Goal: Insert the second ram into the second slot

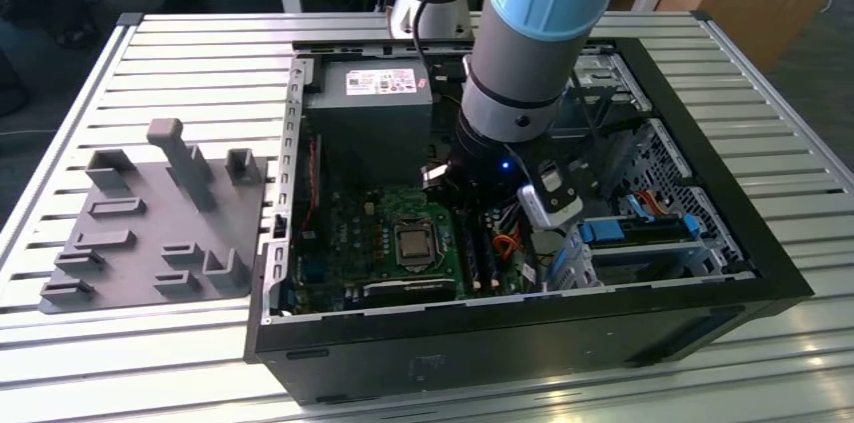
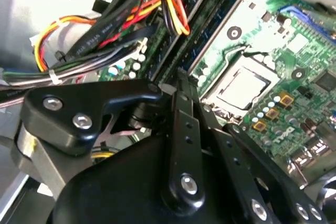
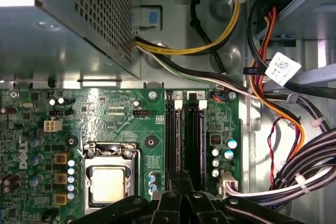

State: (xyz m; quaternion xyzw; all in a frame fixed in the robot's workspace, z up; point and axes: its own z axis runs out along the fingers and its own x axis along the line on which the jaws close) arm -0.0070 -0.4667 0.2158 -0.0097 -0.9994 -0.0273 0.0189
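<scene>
My gripper [image 3: 181, 195] hangs low over the motherboard [image 3: 105, 124] inside the open computer case [image 1: 747, 243], right above the RAM slots [image 3: 186, 135]. Both slots look filled with dark sticks, though I cannot be sure the second ram [image 3: 195, 135] is fully seated. My fingers seem drawn close together (nothing clearly between them). The grey holder tray [image 1: 147, 233] beside the case holds no sticks.

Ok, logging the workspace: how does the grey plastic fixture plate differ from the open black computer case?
The grey plastic fixture plate is a low slab with upright pegs; the open black computer case is a deep box holding a green motherboard. The robot arm reaches into the case; the plate lies apart from it. Both rest on the slatted metal table.
</scene>
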